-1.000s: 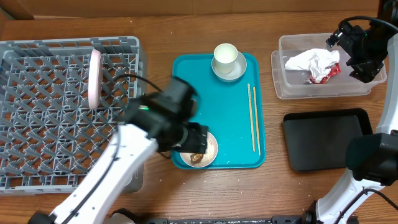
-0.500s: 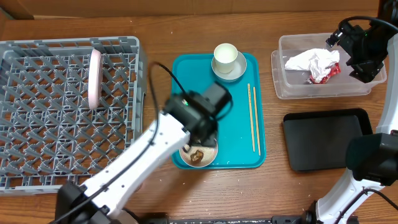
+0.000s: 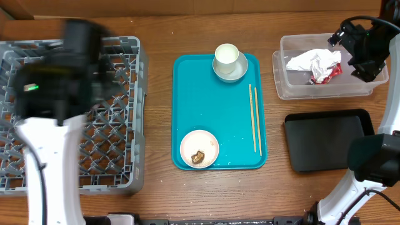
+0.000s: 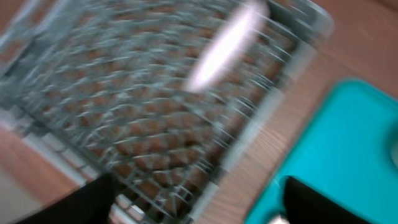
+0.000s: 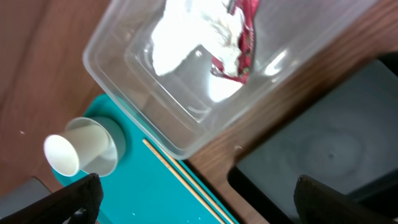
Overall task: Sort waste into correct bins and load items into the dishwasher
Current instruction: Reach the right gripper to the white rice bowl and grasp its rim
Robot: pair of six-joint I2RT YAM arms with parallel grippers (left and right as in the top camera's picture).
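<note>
My left arm (image 3: pixel 62 75) is a motion-blurred shape above the grey dish rack (image 3: pixel 119 125). In the left wrist view my left gripper (image 4: pixel 205 211) is open and empty over the rack's edge (image 4: pixel 124 93), and the pink-white plate (image 4: pixel 227 43) stands in the rack. A whitish bowl (image 3: pixel 199 145) holding the brown scrap (image 3: pixel 199 157) sits at the front of the teal tray (image 3: pixel 187 94). The white cup (image 3: pixel 227 55) stands in the other bowl (image 3: pixel 232 70). The chopsticks (image 3: pixel 254 119) lie along the tray's right side. My right gripper (image 5: pixel 199 211) is open and empty above the clear tub (image 5: pixel 124 56).
The clear tub (image 3: pixel 287 87) holds white paper (image 3: pixel 312 60) and the red wrapper (image 3: pixel 331 73). The black tray (image 3: pixel 328 140) lies in front of it. In the right wrist view, the cup (image 5: pixel 78 149) and chopsticks (image 5: pixel 180 177) are at lower left.
My left arm has swung from the bowl at the tray's front to the left, over the dish rack. The bowl with the scrap is uncovered. The right arm has not moved.
</note>
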